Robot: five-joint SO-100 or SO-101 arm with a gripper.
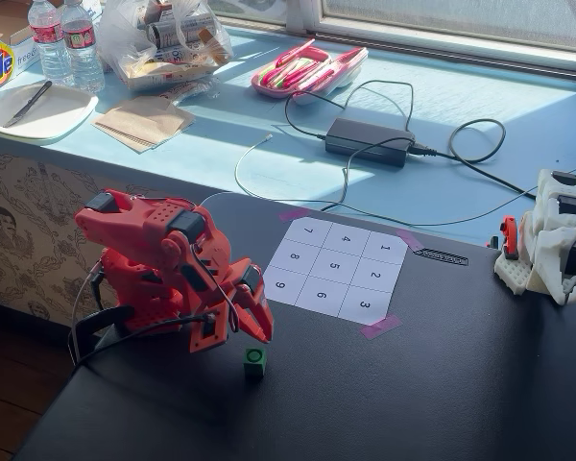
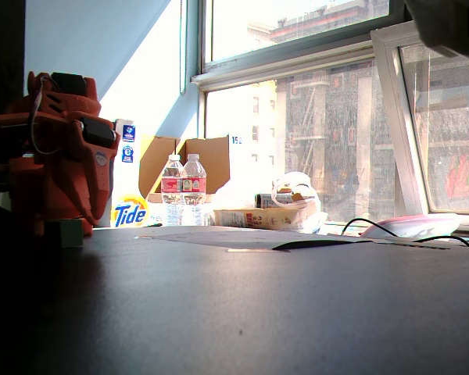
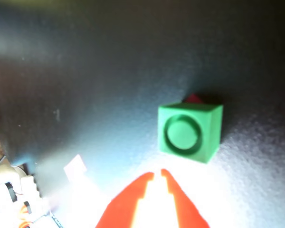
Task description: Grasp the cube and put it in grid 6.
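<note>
The small green cube (image 1: 255, 358) with a dark ring on top sits on the black table, in front of the numbered sheet. In the wrist view the cube (image 3: 190, 131) lies just beyond the fingertips and slightly to the right. My red gripper (image 1: 262, 335) hangs just above and behind the cube, its tips nearly together and holding nothing; the wrist view shows it (image 3: 157, 172) with only a thin gap. Grid 6 (image 1: 324, 296) is the middle cell of the sheet's near row, up and to the right of the cube. The low fixed view shows the arm (image 2: 59, 156) at the left and the cube (image 2: 69, 233) dimly.
The 3x3 sheet is taped down with pink tape (image 1: 379, 327). A white device (image 1: 557, 245) stands at the table's right edge. A power brick (image 1: 368, 141) with cables, bottles (image 1: 67, 43), a plate (image 1: 38, 110) and a pink tray (image 1: 307, 69) lie on the blue ledge behind.
</note>
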